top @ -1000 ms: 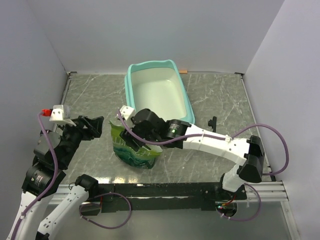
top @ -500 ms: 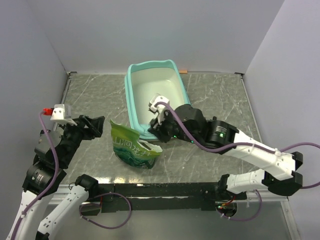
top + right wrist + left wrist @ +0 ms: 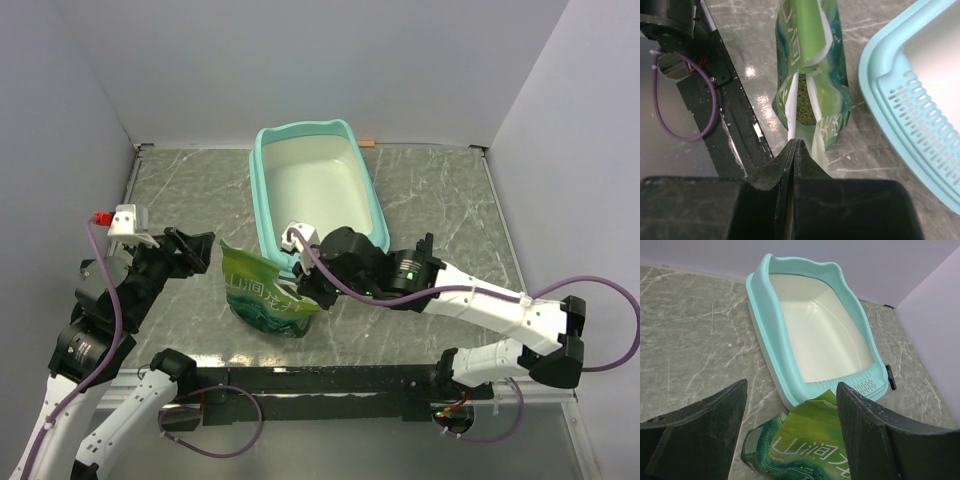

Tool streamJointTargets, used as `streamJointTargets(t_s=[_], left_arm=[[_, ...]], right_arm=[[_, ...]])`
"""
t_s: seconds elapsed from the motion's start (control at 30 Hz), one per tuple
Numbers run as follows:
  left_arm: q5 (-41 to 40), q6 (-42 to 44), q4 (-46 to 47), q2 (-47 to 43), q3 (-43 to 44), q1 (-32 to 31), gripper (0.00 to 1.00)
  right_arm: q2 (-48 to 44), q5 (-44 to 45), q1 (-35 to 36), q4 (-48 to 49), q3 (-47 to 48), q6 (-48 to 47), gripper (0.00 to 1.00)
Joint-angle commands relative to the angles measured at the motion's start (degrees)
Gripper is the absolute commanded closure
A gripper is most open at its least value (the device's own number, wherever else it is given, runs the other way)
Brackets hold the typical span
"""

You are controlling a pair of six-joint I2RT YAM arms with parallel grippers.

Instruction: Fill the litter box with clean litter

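Observation:
The turquoise litter box [image 3: 262, 190] lies at the back middle of the table, its whitish inside bare; it also shows in the left wrist view [image 3: 760, 315] and the right wrist view [image 3: 880, 75]. A green printed bag [image 3: 262, 300] stands just before its near left corner, its top torn open. Olive-green clean litter [image 3: 807, 102] shows inside the bag's mouth. My right gripper [image 3: 305, 290] is shut, its tips [image 3: 795, 142] at the corner of the bag's mouth, seemingly pinching the edge. My left gripper [image 3: 205, 250] hangs open left of the bag [image 3: 810, 440], empty [image 3: 791, 385].
A small black object [image 3: 425, 245] lies on the table right of the litter box. A black rail [image 3: 330, 378] runs along the near edge, close in front of the bag [image 3: 725, 100]. Grey walls close off the left, back and right sides.
My right arm lifted off the bag, swung right, then came back to the bag's right top edge, and its jaws closed. The left arm has barely moved.

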Motion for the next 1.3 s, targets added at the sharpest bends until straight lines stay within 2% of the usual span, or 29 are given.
streamJointTargets(t_s=[0.0, 0.23, 0.63, 0.97, 1.03, 1.07, 1.13, 1.17, 1.2, 1.27], left_arm=[[1.3, -0.5, 1.4, 0.3, 1.6, 0.2, 0.23], [1.4, -0.6, 1.3, -0.3, 0.8, 0.2, 0.23], [1.5, -0.5, 1.5, -0.3, 0.6, 0.2, 0.23], [1.6, -1.1, 2.1, 0.2, -0.2, 0.2, 0.23], [1.8, -1.3, 2.2, 0.2, -0.5, 0.2, 0.23], [2.0, -1.4, 2.2, 0.2, -0.5, 0.2, 0.23], [2.2, -1.5, 2.2, 0.2, -0.7, 0.2, 0.23], [2.2, -1.5, 2.2, 0.1, -0.7, 0.2, 0.23], [2.2, -1.5, 2.0, 0.1, -0.7, 0.2, 0.23], [2.2, -1.4, 1.9, 0.0, -0.6, 0.2, 0.23]], right_arm=[[1.5, -1.8, -0.1, 5.2, -0.3, 0.8, 1.0], [4.8, -1.6, -0.5, 5.9, 0.0, 0.3, 1.0], [5.4, -0.2, -2.3, 9.2, -3.9, 0.6, 1.0], [6.8, -7.0, -3.6, 9.8, -5.7, -0.7, 1.0], [8.3, -9.9, -3.6, 9.2, -4.6, -1.1, 0.83], [9.2, -10.6, -3.6, 8.9, -4.3, -1.2, 0.57], [9.7, -12.1, -3.5, 8.6, -3.6, -1.0, 0.38], [9.7, -12.6, -3.6, 8.5, -3.5, -0.9, 0.09], [9.5, -11.9, -3.4, 8.5, -3.4, -0.8, 0.01], [8.5, -11.3, -3.4, 8.6, -3.5, -0.5, 0.01]])
